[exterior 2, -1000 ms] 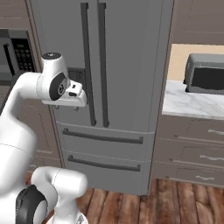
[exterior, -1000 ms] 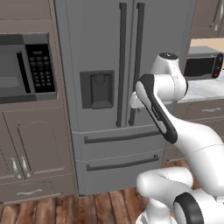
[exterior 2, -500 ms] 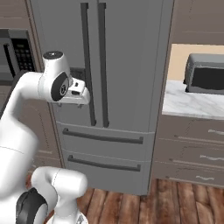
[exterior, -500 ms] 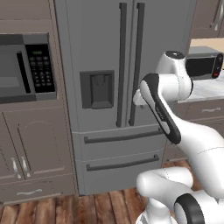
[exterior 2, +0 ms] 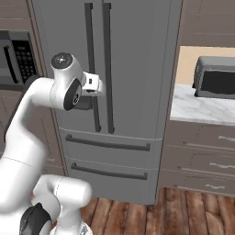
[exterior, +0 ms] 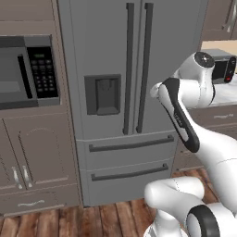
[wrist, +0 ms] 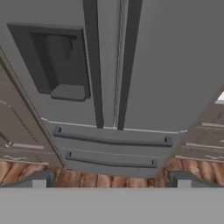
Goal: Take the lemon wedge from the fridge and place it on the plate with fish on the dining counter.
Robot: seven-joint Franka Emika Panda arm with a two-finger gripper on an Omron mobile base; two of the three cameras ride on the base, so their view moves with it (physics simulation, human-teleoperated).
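My two dark finger tips (wrist: 38, 179) stand wide apart at the bottom of the hand view, with nothing between them; the gripper (wrist: 110, 181) is open and empty, pointed at the tall grey French-door fridge (wrist: 131, 78). Ahead of the fingers I see the two long dark vertical handles (wrist: 92, 65), side by side either side of the door seam, and to their left the dark dispenser recess (wrist: 59, 65). Below them run the two lower drawers (wrist: 111, 151), then wooden floor.

From the base cameras, the white arm (exterior: 185, 115) is raised with its hand near the fridge's right door, close but, as far as I can tell, not touching it. The doors (exterior 2: 133, 64) are shut, so the tiny yellow lemon wedge is, I judge, inside and hidden from me. The dark built-in microwave (exterior: 25, 71) sits to the fridge's left.

So I'm at the very first step: reaching to open the fridge. Next I need to line the open fingers around one vertical handle, close on it, and pull the door out in an arc. Picking the right door matters.
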